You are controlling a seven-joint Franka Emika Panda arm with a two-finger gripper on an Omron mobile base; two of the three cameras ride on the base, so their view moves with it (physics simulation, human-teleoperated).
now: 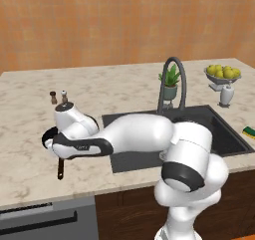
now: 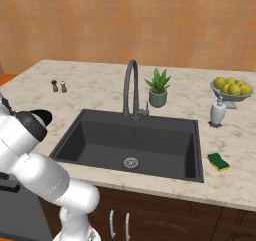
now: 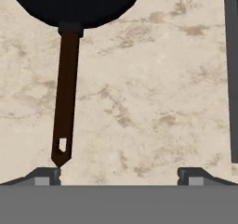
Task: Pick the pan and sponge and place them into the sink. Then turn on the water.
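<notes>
Two small dark fingertips of the robot's gripper (image 3: 119,174) rise at the bottom edge of the hand view, set wide apart with nothing between them, so the hand is open and empty. Above them in that view lies the small round black frying pan (image 3: 74,2), its bowl cut off by the top edge at upper left, and its thin dark brown straight handle (image 3: 65,97) runs almost straight down the left side of the frame, ending in a pointed tip with a hanging hole just above the left fingertip. The handle's long axis thus points toward the hand, but sits to the left of the gap's centre, near one finger and not between the two. In the left base view the pan (image 1: 50,134) rests on the beige marble counter (image 1: 30,109) at middle left, mostly hidden by the arm's wrist, left of the large rectangular dark grey sink (image 1: 219,129). In the right base view the small yellow and green sponge (image 2: 218,161) lies on the counter just right of the sink (image 2: 100,145), well apart from the pan. No water runs from the tall arched tap (image 2: 131,87). The grasp probably needs a shift sideways toward the handle.
</notes>
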